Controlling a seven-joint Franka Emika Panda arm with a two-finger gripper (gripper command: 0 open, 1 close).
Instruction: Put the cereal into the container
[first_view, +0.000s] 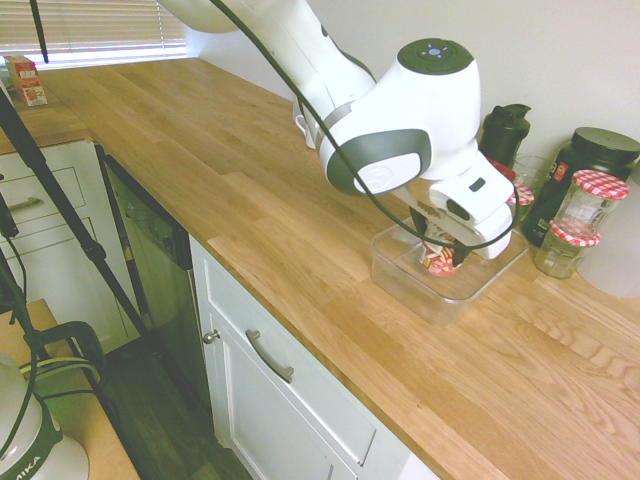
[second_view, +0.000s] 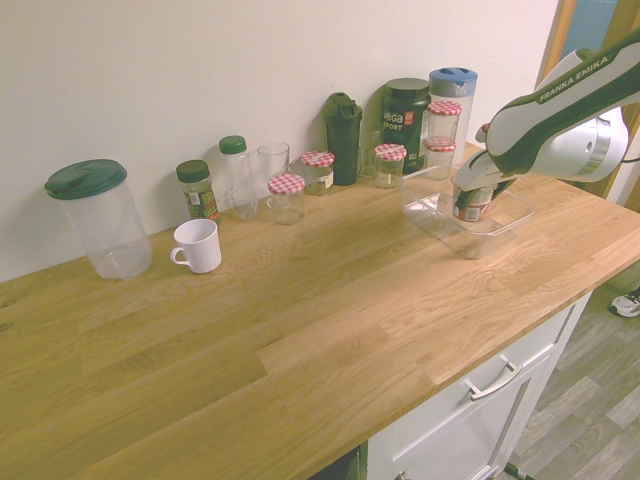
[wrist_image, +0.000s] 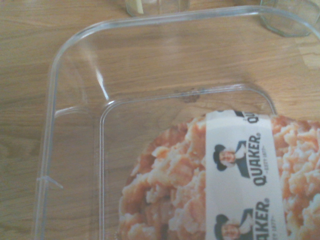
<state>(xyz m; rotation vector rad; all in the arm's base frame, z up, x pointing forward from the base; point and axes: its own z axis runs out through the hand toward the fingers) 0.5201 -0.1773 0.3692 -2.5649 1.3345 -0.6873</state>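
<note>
Arm stretched out, wrist tipped down

The white arm (first_view: 330, 75) reaches out and bends steeply downward at the wrist, with the gripper (first_view: 440, 252) pointed down at a slant and its fingers clamped tight on the cereal (second_view: 470, 205).

"QUAKER" on cereal (wrist_image: 240, 175); perhaps "vega" on tub (second_view: 404, 120)

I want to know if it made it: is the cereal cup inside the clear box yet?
Partly in. The cereal hangs within the container walls, gripped by the shut gripper; whether it touches the bottom, cannot tell.
</note>
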